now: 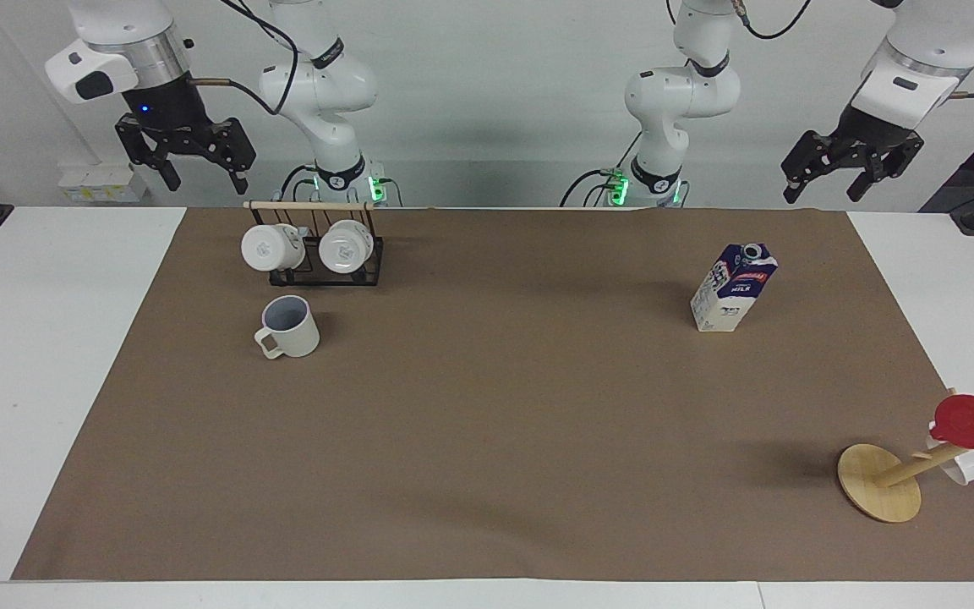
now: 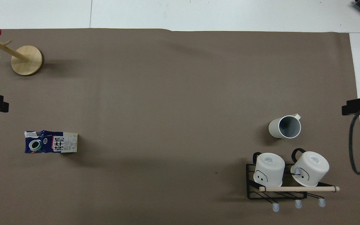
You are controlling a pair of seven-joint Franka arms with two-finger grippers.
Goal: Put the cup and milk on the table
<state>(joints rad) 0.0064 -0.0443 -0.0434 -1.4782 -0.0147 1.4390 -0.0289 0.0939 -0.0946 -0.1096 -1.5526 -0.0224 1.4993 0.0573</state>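
The cup (image 1: 288, 327), cream-white with a grey-blue inside, stands upright on the brown paper of the table (image 1: 495, 406), just farther from the robots than the mug rack; it also shows in the overhead view (image 2: 284, 127). The milk (image 1: 732, 288) stands upright on the paper toward the left arm's end; it also shows in the overhead view (image 2: 51, 142). My right gripper (image 1: 206, 182) hangs open and empty, high over the table's edge beside the rack. My left gripper (image 1: 821, 194) hangs open and empty, high over the table's edge near the milk. Only their tips show in the overhead view.
A black wire rack (image 1: 318, 249) with a wooden rod holds two glossy white mugs close to the cup. A wooden mug tree (image 1: 880, 482) with a red cup (image 1: 973, 421) and a white mug stands at the corner farthest from the robots, at the left arm's end.
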